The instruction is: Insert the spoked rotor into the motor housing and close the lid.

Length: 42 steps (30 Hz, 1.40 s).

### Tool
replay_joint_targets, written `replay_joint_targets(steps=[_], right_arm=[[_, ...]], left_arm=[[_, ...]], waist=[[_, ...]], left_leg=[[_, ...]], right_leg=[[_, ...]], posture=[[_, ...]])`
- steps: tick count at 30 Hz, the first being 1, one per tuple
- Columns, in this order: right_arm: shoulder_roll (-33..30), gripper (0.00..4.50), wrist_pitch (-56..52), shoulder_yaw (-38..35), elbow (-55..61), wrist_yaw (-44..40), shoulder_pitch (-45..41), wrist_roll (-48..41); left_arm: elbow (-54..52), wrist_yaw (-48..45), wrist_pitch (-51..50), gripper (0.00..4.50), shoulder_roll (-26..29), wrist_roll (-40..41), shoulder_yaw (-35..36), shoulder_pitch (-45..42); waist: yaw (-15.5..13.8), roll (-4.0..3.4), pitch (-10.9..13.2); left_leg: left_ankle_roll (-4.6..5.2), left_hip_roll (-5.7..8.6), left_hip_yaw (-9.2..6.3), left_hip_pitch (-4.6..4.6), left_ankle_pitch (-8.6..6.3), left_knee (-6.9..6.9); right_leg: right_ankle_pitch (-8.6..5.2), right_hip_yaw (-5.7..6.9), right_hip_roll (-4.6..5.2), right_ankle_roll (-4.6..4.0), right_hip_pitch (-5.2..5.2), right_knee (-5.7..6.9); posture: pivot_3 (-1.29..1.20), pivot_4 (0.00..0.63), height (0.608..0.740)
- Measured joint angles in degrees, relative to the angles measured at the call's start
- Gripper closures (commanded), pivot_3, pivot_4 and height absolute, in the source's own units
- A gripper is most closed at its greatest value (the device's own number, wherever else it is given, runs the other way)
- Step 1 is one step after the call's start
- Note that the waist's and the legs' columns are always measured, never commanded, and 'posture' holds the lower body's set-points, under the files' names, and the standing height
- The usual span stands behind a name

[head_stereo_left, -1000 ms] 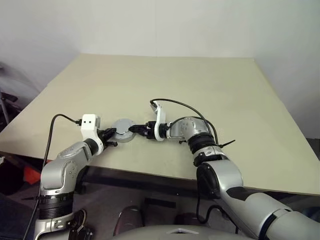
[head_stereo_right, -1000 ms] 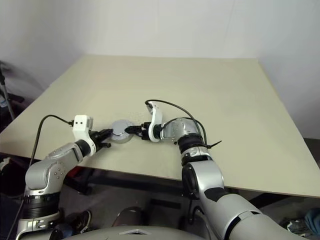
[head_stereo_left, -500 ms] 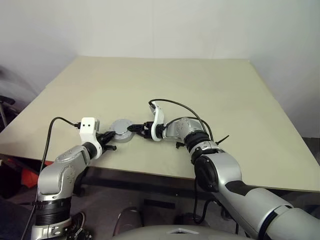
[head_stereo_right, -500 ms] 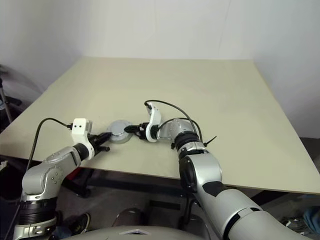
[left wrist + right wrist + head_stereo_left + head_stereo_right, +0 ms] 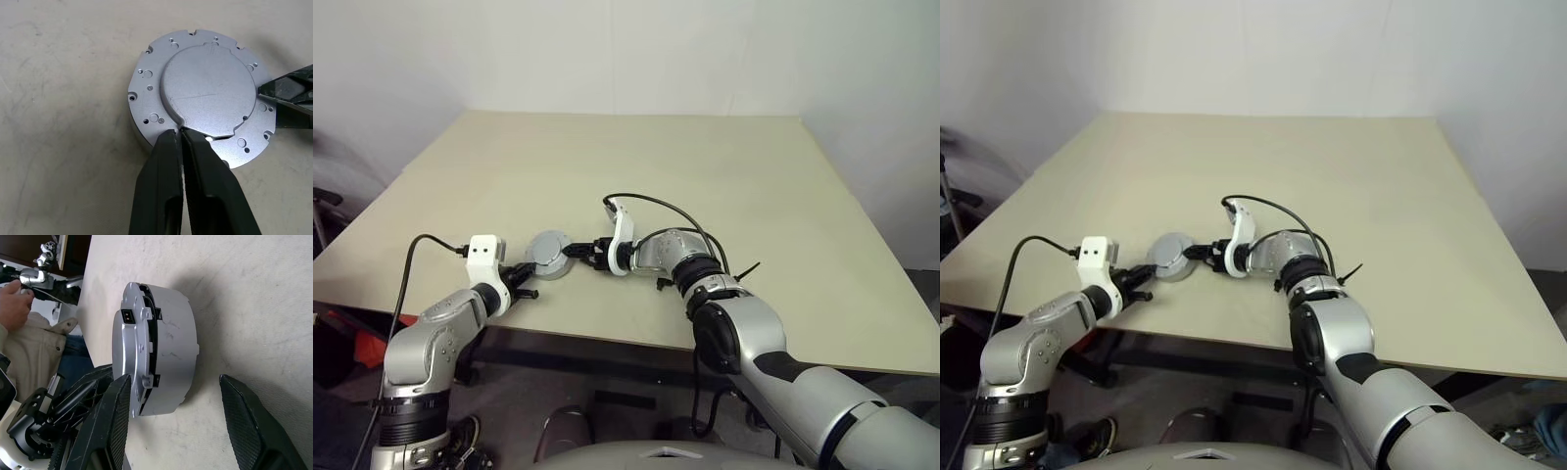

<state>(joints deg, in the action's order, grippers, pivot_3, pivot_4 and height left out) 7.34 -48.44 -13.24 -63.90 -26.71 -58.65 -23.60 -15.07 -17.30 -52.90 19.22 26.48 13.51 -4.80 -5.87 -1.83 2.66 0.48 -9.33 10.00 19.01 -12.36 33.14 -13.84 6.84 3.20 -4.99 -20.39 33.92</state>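
Left eye view: the motor housing [image 5: 550,255] is seen resting on the beige table [image 5: 724,186] near its front edge, between the two arms, with the left gripper [image 5: 526,277] just beside its near-left side and the right gripper [image 5: 578,251] at its right side. Left wrist view: the housing is shown already capped by a silver, many-holed plate, the lid [image 5: 210,95], so the rotor is judged to be inside, though it cannot be checked; the left gripper's fingers [image 5: 164,186] are pressed together with nothing between them, their tips laid against the lid's near rim. Right wrist view: the right gripper's fingers [image 5: 115,416] are spread wide, one at the lid side of the housing and the other well apart on the far side, and nothing is clamped; a thin gap appears between lid and body. The closing step is judged to be in hand. A squeeze or press that seats the lid flush is what the next move calls for, with the housing steadied so that it is not pushed across the table.
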Motion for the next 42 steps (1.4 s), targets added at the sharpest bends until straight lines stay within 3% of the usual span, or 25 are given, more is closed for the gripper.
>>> replay_joint_targets(steps=[42], right_arm=[[0.53,1.29,-2.42,-1.81,-0.58,-2.04,-1.44,-3.81]], left_arm=[[-0.11,0.04,0.64,4.28,0.28,-0.22,0.14,0.32]], waist=[[0.01,0.08,0.14]], left_leg=[[0.00,0.00,0.01,0.21,0.00,-0.13]], right_leg=[[-0.01,0.00,0.00,0.01,-0.21,-0.09]], posture=[[0.00,0.000,0.740]])
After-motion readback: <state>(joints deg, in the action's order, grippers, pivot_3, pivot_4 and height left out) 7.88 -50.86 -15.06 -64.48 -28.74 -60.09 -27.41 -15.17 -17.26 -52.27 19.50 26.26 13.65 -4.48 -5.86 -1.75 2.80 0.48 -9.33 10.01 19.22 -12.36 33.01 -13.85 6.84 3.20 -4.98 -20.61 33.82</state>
